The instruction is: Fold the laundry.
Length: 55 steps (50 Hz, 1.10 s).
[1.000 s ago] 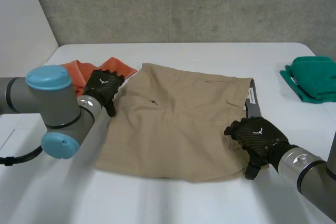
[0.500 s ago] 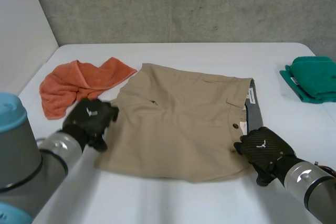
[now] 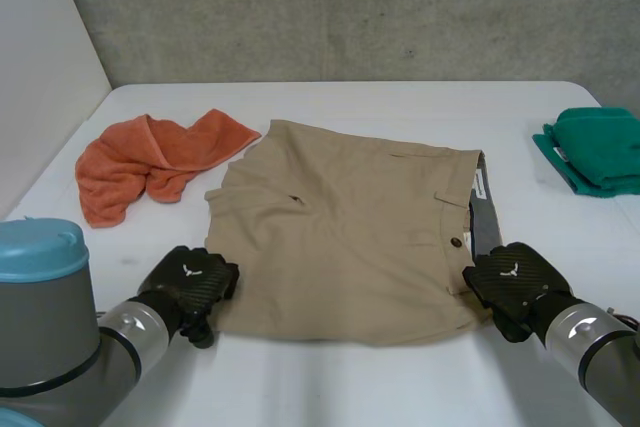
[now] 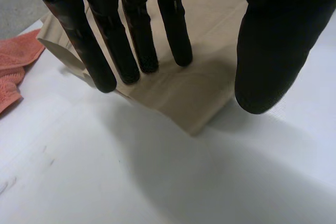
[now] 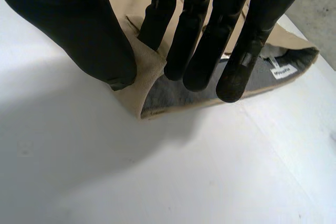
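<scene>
two corners decide this step. my left robot hand is at the near left corner of the tan shorts, and my right robot hand is at their near right corner, by the waistband. the shorts lie flat across the middle of the desk, with a strip of bare white between their near hem and the desk's near edge. both robot hands are open. on the left, straight fingers reach over the cloth's corner, with the thumb out over bare desk beside it. on the right, straight fingers hang over the grey lining where the waistband gapes, and the thumb stands against the outer side of that corner. as far as i can judge, nothing is pinched yet. the gape is my main worry: closing there could catch only the upper layer and leave the lower one on the desk, so the fold would come up twisted. on the left the corner lies flat, so my fingertips could skid and bunch it rather than get under it. if only one side takes hold, the lift would skew the whole piece. for room, the far half of the desk behind the shorts is bare, so carrying the near edge that way looks safe. the orange towel lies toward the left edge, its tip just beside the shorts' far left corner, so a sweep that way could drag it. the green folded cloth at the right edge is well apart.
</scene>
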Each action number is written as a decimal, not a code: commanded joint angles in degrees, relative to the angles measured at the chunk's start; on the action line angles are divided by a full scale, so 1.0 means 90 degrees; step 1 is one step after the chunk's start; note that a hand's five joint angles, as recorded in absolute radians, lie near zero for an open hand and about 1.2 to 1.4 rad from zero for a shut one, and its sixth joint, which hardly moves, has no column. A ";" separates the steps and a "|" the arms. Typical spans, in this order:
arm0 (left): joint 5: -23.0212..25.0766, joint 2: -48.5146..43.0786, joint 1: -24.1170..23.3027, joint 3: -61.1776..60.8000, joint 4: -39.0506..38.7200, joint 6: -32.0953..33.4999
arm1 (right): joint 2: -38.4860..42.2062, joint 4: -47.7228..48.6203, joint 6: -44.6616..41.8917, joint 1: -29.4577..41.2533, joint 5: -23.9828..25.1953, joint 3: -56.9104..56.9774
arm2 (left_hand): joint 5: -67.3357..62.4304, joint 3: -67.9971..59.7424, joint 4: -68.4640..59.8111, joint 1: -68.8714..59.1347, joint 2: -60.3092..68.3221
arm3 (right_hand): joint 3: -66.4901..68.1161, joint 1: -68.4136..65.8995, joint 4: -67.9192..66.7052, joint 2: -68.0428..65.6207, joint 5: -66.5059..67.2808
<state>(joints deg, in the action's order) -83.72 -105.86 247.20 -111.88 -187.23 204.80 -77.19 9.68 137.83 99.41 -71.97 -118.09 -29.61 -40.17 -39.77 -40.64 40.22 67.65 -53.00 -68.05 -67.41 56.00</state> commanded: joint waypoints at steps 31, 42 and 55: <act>0.0005 0.2133 -0.0650 -0.0079 0.3986 0.1726 | -0.1980 -0.5313 -0.2551 -0.0743 0.0125 0.0679 | -0.4488 -0.4426 -0.4470 -0.4373 0.4420 | 0.1372 -0.3000 -0.1327 -0.1399 0.1555; -0.0053 0.0816 -0.0699 0.1169 0.1353 0.1815 | -0.0584 -0.4192 -0.1137 -0.0802 0.0966 0.1646 | -0.4488 -0.4426 -0.4470 -0.4373 0.4420 | 0.1372 -0.3000 -0.1327 -0.1399 0.1555; -0.0571 -0.2426 -0.0865 0.4469 -0.0437 0.1756 | 0.1017 -0.2375 0.0437 -0.0041 -0.0157 0.3452 | -0.4488 -0.4426 -0.4470 -0.4373 0.4420 | 0.1372 -0.3000 -0.1327 -0.1399 0.1555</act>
<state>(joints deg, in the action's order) -86.38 -114.89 240.21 -86.32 -187.85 220.83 -74.97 -18.07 137.45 94.66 -66.94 -94.93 -56.36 -68.28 -68.67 -65.30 68.53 67.65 -56.06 -68.10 -67.41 57.23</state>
